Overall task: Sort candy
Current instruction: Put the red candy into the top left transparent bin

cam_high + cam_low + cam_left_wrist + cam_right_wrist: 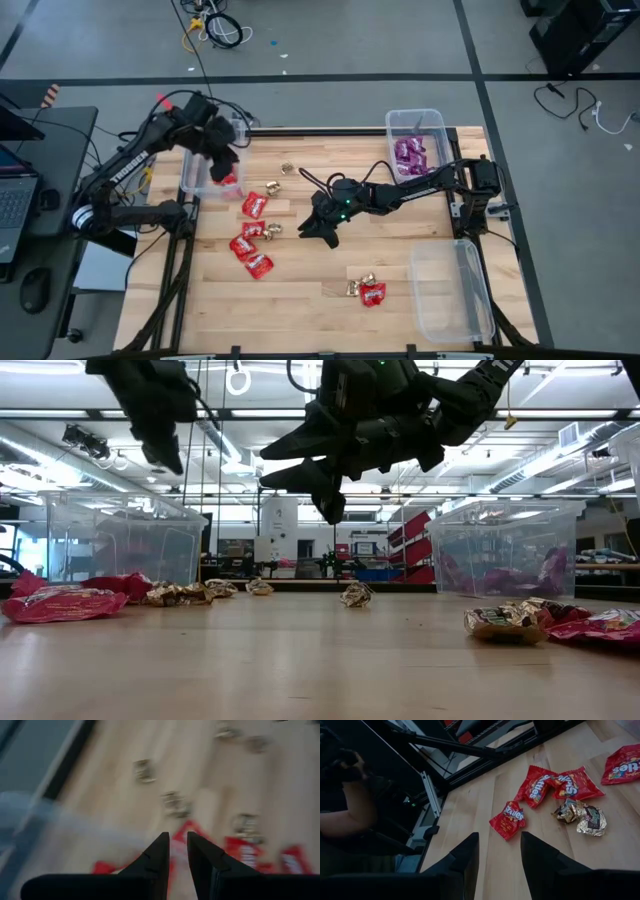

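Two arms: you have both raised off the table, neither carrying candy.
Left gripper (226, 160): from above it hangs over the clear bin (190, 176) at the table's left edge; its wrist camera shows you the fingers (159, 856) with only a narrow gap and nothing between them.
Right gripper (322, 228): near the table's middle, pointed toward the red packets; its wrist view shows you the fingers (468, 851) apart with bare wood between them.
Red packets: the high view gives you a loose group of red packets (252, 230) left of centre, one more (373, 293) nearer the front, and red showing inside the left bin.
Right wrist view only: you can read lettering on the red packets (538, 785) and see two gold pieces (580, 815) lying just beside them, detail too small from above.
Purple packets: the overhead shot shows you purple packets (409, 155) already inside the far right bin (415, 120); the low view shows them only dimly through that bin's wall (505, 555).
Gold pieces: the low view lines up several for you along the table (356, 595), plus two beside a red packet at the right (505, 622).
Third bin (450, 290): only the overhead shot shows you the whole of this clear bin at the front right.
Left wrist view: blurred; you can make out red and gold shapes on wood, no more.
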`<action>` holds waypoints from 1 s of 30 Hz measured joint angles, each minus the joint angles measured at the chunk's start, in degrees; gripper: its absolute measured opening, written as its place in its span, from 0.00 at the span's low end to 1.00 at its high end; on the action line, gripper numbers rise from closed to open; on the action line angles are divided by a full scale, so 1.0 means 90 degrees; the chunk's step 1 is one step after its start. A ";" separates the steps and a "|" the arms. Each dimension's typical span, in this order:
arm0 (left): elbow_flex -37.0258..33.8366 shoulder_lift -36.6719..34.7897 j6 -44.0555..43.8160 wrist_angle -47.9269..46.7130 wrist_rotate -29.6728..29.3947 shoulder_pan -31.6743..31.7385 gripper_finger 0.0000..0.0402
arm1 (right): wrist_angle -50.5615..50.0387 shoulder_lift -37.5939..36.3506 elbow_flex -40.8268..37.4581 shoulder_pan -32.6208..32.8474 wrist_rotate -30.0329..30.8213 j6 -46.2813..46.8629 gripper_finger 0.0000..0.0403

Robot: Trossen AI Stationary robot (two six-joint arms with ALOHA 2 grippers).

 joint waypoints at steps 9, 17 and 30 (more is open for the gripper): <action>0.0011 -0.0382 -0.0658 -0.0370 0.1307 -0.1453 0.18 | 0.0000 0.0000 0.0000 0.0000 0.0000 0.0000 0.32; 0.0011 -0.0441 -0.2056 -0.0401 0.0649 -0.3052 0.18 | 0.0000 0.0000 0.0000 0.0036 0.0000 -0.0067 0.32; -0.0005 -0.0451 -0.3865 -0.0146 -0.2011 -0.6053 0.17 | -0.0014 0.0000 0.0000 0.0672 0.1162 -0.1334 0.32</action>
